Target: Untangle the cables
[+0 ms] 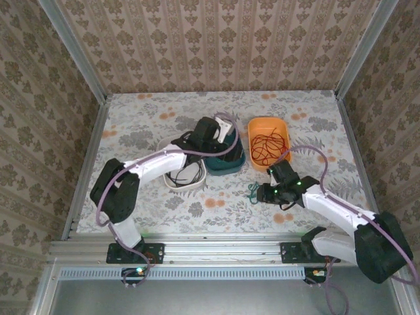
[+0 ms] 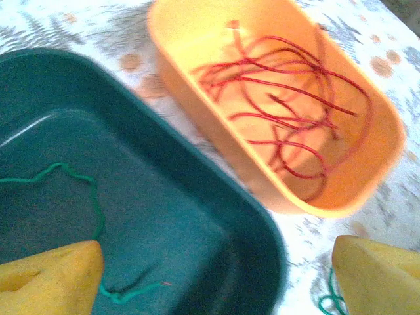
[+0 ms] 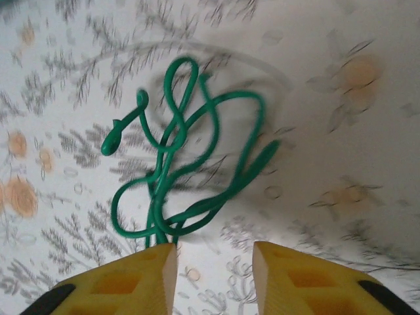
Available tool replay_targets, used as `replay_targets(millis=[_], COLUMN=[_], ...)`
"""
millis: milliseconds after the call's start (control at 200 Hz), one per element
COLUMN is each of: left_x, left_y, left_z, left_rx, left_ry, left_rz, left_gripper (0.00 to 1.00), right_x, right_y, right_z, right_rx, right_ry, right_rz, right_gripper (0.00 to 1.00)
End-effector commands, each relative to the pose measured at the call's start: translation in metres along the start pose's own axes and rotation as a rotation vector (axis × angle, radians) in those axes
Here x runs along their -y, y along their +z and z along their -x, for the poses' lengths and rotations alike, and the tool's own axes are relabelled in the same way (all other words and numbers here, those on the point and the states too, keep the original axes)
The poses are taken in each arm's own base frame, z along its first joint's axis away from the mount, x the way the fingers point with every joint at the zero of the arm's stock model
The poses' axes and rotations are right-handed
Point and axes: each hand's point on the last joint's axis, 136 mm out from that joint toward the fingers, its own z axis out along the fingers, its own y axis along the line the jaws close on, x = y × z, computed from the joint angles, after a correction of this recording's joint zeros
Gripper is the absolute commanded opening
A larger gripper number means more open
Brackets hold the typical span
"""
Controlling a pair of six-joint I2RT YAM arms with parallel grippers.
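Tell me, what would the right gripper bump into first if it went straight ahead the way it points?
Probably the green cable, lying in loops on the table just beyond the right gripper. How close it really is remains hard to judge.

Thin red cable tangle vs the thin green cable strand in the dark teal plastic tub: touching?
Apart. Left wrist view: the red cable tangle lies inside the orange plastic tub, the green strand on the teal tub floor, tub walls between.
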Motion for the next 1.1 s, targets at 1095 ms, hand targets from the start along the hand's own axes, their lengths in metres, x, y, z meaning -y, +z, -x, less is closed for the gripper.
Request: replay_targets(millis=[1095], left_x=[0.112], left_y=[0.029], left_z=[-0.118], left_rx=[-0.338], left_ry=[0.474], left_rz=[-0.214], left_gripper=[0.89], right_x=[0.022], right_y=[0.007], right_z=[0.025], right_rx=[-0.012], right_ry=[0.081], right_rz=[-0.139], right_gripper=[0.39])
